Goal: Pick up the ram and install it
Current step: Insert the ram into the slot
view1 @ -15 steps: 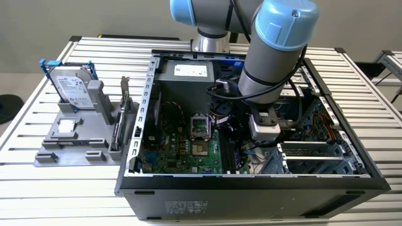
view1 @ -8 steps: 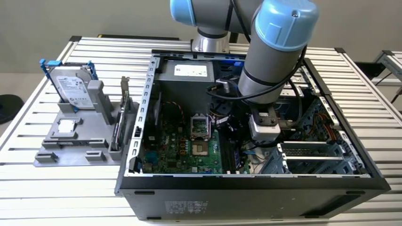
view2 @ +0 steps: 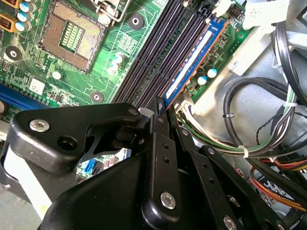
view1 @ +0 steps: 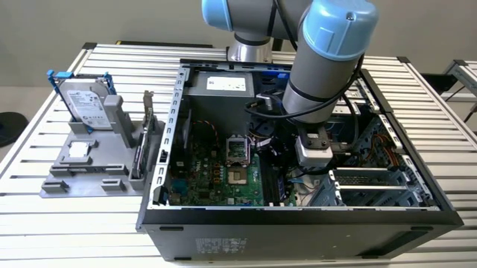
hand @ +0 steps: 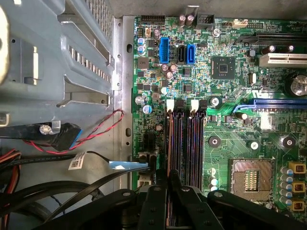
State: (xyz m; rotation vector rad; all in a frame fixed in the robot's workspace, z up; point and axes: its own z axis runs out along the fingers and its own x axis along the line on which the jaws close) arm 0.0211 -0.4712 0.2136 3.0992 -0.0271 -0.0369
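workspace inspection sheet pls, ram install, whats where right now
surface: slatted metal table carrying an open computer case.
job's things: ram stands in the outermost memory slot on the motherboard, its near end between the gripper's fingertips.
clutter: grey fixture on the exterior view's left holds a hard drive in a blue bracket and an upright expansion card.
grippers: gripper reaches down into the case, shut on the ram's end.
cables: bundled wires lie beside the slots; a red-black twisted pair runs along the case wall.
surroundings: nothing seen beyond a plain floor.
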